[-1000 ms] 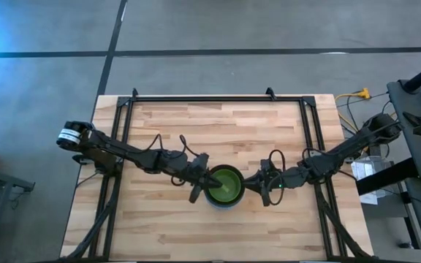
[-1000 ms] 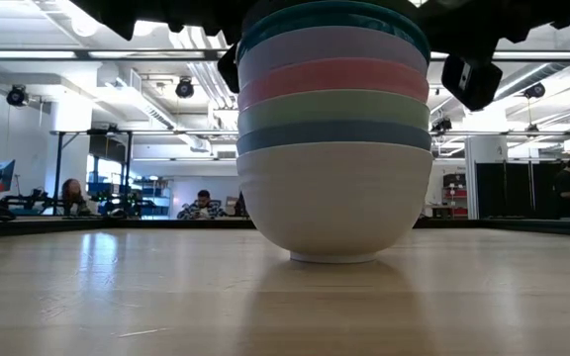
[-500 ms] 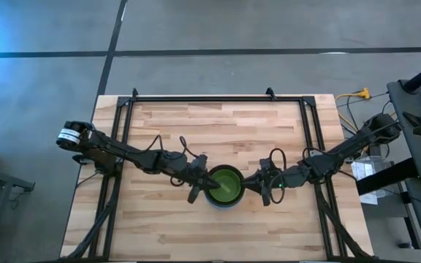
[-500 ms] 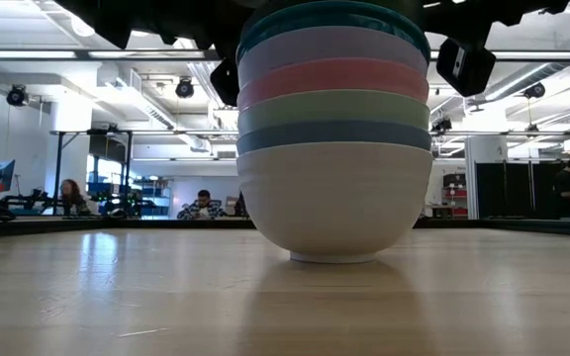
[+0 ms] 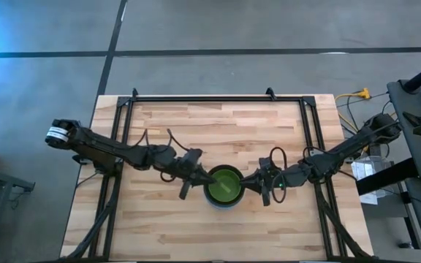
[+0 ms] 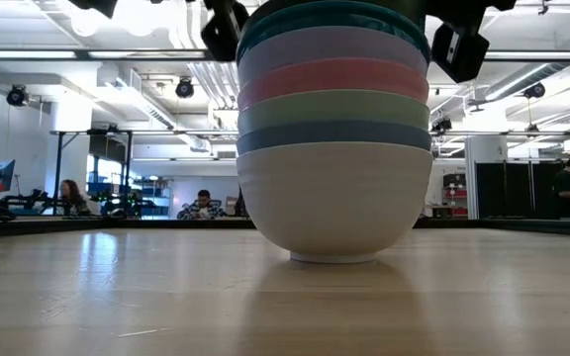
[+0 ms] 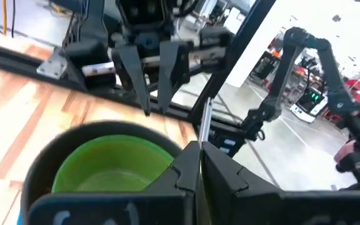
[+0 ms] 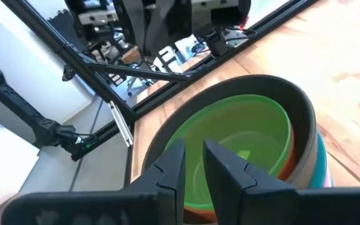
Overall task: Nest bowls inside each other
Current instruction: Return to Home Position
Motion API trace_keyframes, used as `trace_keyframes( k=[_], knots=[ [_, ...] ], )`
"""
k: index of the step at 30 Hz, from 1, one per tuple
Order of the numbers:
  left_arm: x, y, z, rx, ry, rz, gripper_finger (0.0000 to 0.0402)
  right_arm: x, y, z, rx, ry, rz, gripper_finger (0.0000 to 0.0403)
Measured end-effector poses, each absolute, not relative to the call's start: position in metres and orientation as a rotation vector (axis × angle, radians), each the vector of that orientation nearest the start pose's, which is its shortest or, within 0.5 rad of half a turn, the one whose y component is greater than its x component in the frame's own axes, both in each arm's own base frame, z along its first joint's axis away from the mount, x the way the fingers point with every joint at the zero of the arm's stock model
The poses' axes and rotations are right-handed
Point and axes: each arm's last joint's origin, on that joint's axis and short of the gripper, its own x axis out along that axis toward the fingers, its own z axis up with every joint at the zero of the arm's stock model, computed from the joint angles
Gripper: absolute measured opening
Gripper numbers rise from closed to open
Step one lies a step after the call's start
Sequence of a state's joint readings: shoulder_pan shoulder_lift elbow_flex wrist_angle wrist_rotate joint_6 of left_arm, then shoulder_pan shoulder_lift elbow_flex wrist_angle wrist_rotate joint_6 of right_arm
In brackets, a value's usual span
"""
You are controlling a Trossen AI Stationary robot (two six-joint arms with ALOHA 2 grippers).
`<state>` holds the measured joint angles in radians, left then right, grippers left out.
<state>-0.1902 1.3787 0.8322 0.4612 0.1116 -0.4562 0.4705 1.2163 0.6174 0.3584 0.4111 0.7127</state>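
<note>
Bowls point(image 5: 224, 185) sit nested between the closed left claw point(image 5: 202, 175) and slightly open right claw point(image 5: 248, 182).

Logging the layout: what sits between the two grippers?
In the high view, the green-topped bowl stack stands between left gripper and right gripper.

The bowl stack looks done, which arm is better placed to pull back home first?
Left, probably. From above, the left gripper reaches over the bowl stack's rim, fingers shut. The right gripper is right at the stack's rim, and its wrist view looks down into the green bowl.
</note>
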Motion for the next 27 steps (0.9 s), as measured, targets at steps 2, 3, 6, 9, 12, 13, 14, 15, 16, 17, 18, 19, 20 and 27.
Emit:
trace_keyframes(
  k=[2, 3, 6, 9, 12, 13, 14, 15, 16, 17, 18, 19, 20, 27],
  knots=[
    [0.296, -0.060, 0.284, -0.444, 0.126, -0.269, 0.0000, 0.234, 0.105, 0.240, 0.605, 0.227, -0.022, 0.0052],
    [0.293, -0.059, 0.286, -0.432, 0.119, -0.268, 0.0000, 0.234, 0.105, 0.240, 0.603, 0.232, -0.023, 0.0052],
    [0.289, -0.058, 0.288, -0.408, 0.105, -0.263, 0.0000, 0.233, 0.104, 0.237, 0.594, 0.248, -0.032, 0.0052],
    [0.288, -0.057, 0.286, -0.406, 0.104, -0.244, 0.0000, 0.233, 0.103, 0.234, 0.582, 0.266, -0.043, 0.0052],
    [0.287, -0.057, 0.284, -0.409, 0.110, -0.241, 0.0000, 0.233, 0.102, 0.233, 0.579, 0.274, -0.045, 0.0052],
    [0.287, -0.057, 0.284, -0.414, 0.112, -0.241, 0.0000, 0.233, 0.102, 0.233, 0.579, 0.278, -0.038, 0.0052],
    [0.287, -0.057, 0.283, -0.418, 0.113, -0.241, 0.0000, 0.233, 0.101, 0.233, 0.580, 0.283, -0.035, 0.0052],
    [0.287, -0.057, 0.283, -0.425, 0.116, -0.240, 0.0000, 0.233, 0.101, 0.232, 0.579, 0.291, -0.036, 0.0052],
    [0.287, -0.057, 0.283, -0.425, 0.115, -0.240, 0.0000, 0.233, 0.101, 0.231, 0.580, 0.300, -0.039, 0.0052],
    [0.287, -0.057, 0.283, -0.425, 0.116, -0.239, 0.0000, 0.233, 0.101, 0.231, 0.582, 0.308, -0.042, 0.0052],
    [0.287, -0.057, 0.283, -0.426, 0.116, -0.239, 0.0000, 0.233, 0.101, 0.230, 0.585, 0.315, -0.045, 0.0052],
    [0.287, -0.057, 0.283, -0.426, 0.115, -0.239, 0.0000, 0.232, 0.101, 0.229, 0.587, 0.322, -0.048, 0.0052],
    [0.287, -0.057, 0.283, -0.426, 0.116, -0.239, 0.0000, 0.232, 0.101, 0.228, 0.591, 0.330, -0.048, 0.0052],
    [0.287, -0.057, 0.282, -0.426, 0.117, -0.239, 0.0000, 0.232, 0.101, 0.227, 0.597, 0.352, -0.047, 0.0052]
  ],
)
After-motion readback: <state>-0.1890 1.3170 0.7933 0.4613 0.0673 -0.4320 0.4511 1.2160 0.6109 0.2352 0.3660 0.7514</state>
